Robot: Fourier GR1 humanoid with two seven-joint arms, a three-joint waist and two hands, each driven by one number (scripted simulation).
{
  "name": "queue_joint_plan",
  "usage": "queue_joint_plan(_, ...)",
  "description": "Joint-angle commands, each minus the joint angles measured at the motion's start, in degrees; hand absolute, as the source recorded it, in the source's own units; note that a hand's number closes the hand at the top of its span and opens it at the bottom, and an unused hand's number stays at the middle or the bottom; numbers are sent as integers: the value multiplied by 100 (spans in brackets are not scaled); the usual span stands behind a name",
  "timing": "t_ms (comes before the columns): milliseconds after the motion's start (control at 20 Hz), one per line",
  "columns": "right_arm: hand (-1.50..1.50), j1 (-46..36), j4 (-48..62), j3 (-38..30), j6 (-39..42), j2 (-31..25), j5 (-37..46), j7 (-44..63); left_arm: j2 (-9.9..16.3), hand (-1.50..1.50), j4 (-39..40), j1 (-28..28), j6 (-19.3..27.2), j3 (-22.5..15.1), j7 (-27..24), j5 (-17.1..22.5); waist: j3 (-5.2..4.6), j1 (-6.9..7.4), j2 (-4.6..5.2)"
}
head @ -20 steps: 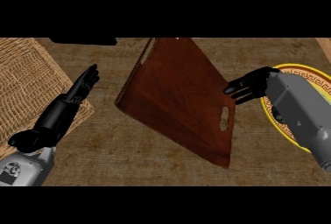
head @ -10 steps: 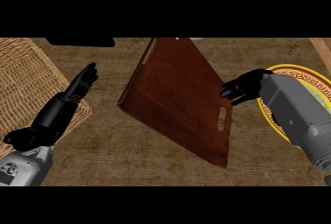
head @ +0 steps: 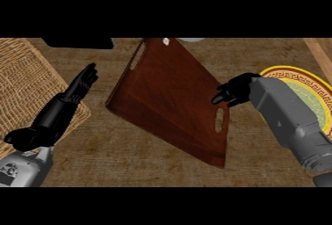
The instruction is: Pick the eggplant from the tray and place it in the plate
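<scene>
The brown wooden tray (head: 168, 99) lies tilted across the middle of the counter, and no eggplant shows on it or anywhere else. The plate (head: 311, 83), yellow-rimmed with a green centre, sits at the right, partly hidden under my right forearm. My right hand (head: 235, 90) hovers at the tray's right edge, just above its handle slot (head: 219, 120), with its fingers curled and nothing visible in them. My left hand (head: 79, 85) rests at the left over the wicker mat (head: 26, 83), fingers straight and pointing up.
A dark object (head: 77, 42) sits at the top left and a pale rim (head: 189, 39) peeks in at the top centre. A wooden edge (head: 321, 50) crosses the top right corner. Brown counter shows below the tray.
My right hand has crept a little to the left, closer to the tray's handle slot. The left hand has stayed where it was.
</scene>
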Motion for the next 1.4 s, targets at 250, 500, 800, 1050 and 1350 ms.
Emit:
queue_joint_plan(250,-150,319,295,-14,429,822,-226,680,-40,0,-37,28,70,3,102,-133,168,32,180)
queue_joint_plan(500,-150,480,256,216,240,1223,-18,410,45,0,-80,186,-153,123,-31,41,161,-1,149)
queue_joint_plan(800,150,388,144,144,595,1322,-75,299,-68,0,170,-65,-94,189,3,-24,164,-97,179)
queue_joint_plan(1050,150,495,-109,457,269,1337,394,-319,-109,0,112,123,-44,99,-35,-169,164,-79,166)
queue_joint_plan(1350,150,117,-1686,1876,754,758,2057,-1527,-14,0,106,336,-45,203,105,-92,149,-382,-199)
